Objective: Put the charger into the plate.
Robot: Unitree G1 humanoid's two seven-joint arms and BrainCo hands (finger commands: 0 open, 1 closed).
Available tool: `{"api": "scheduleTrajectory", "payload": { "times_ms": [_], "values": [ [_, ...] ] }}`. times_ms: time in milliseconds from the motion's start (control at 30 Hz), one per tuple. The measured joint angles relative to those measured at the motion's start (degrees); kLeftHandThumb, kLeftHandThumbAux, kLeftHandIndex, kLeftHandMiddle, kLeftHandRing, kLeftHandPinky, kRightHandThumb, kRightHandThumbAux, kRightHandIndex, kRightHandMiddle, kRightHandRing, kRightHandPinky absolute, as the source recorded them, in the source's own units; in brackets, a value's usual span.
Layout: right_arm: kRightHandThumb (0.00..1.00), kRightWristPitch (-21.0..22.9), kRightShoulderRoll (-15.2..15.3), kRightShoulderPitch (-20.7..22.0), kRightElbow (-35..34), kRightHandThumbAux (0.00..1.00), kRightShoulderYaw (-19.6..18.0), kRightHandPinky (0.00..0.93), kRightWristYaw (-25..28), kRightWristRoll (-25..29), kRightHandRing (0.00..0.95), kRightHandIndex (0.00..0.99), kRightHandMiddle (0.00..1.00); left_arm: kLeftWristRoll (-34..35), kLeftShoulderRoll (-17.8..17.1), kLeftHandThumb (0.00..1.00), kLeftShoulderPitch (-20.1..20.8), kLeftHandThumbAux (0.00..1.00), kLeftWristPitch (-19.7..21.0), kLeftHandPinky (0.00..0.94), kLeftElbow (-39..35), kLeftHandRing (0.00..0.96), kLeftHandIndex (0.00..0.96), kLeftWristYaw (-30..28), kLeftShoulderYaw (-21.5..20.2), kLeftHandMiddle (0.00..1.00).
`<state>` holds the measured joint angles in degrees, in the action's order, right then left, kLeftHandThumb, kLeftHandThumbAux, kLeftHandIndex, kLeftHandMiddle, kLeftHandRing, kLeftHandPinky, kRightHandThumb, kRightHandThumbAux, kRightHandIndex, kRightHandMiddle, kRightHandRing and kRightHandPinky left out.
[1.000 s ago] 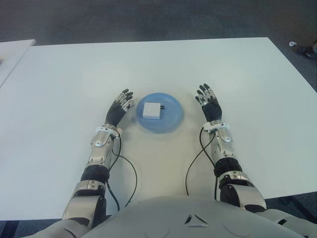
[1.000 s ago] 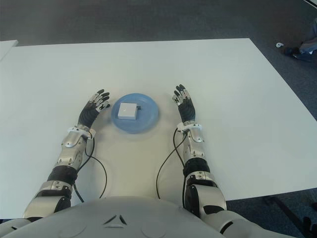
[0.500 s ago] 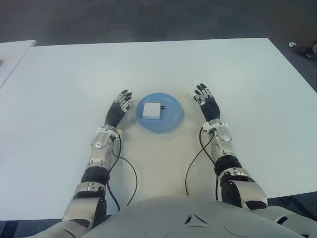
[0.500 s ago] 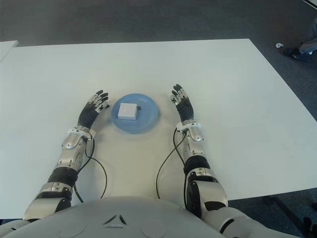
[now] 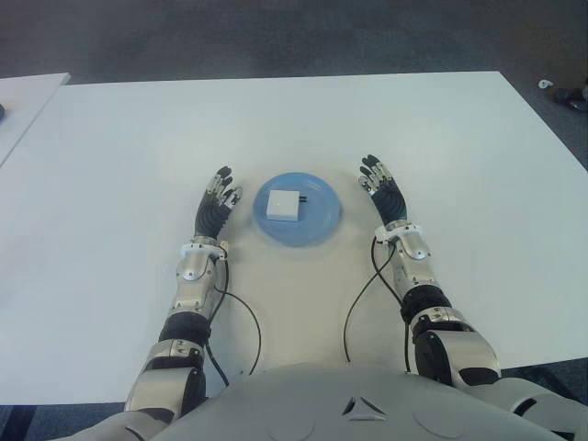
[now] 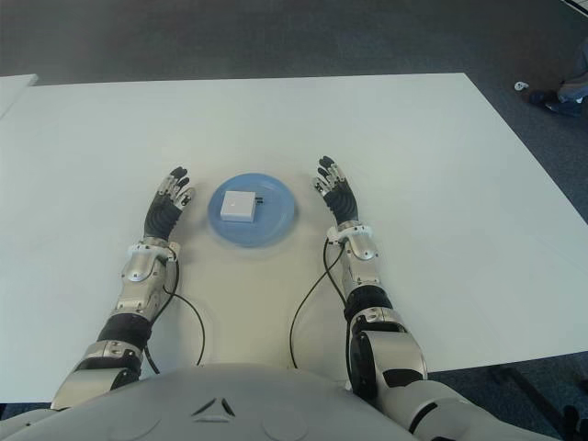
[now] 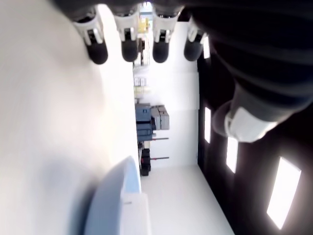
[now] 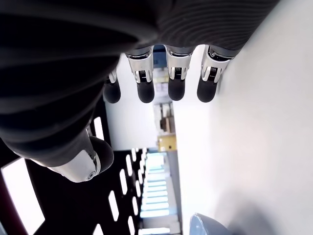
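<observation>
The white charger [image 5: 283, 204] lay inside the blue plate [image 5: 320, 220], so the task looked complete. The left hand [image 5: 216, 206] at nine o'clock of the plate and the right hand [image 5: 382, 187] at three o'clock were flat, fingers extended, holding nothing.

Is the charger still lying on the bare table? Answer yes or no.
No: the white charger lies inside the blue plate, between the open left hand and the open right hand.
</observation>
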<state>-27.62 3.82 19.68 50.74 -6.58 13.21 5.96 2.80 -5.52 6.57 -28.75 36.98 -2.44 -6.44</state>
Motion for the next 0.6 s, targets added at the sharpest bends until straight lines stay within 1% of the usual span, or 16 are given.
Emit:
{"api": "scheduleTrajectory", "payload": {
  "times_ms": [233, 600],
  "values": [
    [0.069, 0.00, 0.55, 0.73, 0.92, 0.623, 0.33, 0.004, -0.08, -0.10, 0.017, 0.000, 0.040, -0.71, 0.62, 0.024, 0.43, 0.611, -0.44, 0.026, 0.60, 0.000, 0.000, 2.84, -0.15, 0.005],
    [0.060, 0.00, 1.42, 2.25, 3.00, 0.618, 0.57, 0.010, -0.07, -0.10, 0.014, 0.000, 0.038, -1.20, 0.84, 0.025, 1.05, 0.587, -0.44, 0.025, 1.23, 0.003, 0.000, 3.52, -0.12, 0.010]
  ]
}}
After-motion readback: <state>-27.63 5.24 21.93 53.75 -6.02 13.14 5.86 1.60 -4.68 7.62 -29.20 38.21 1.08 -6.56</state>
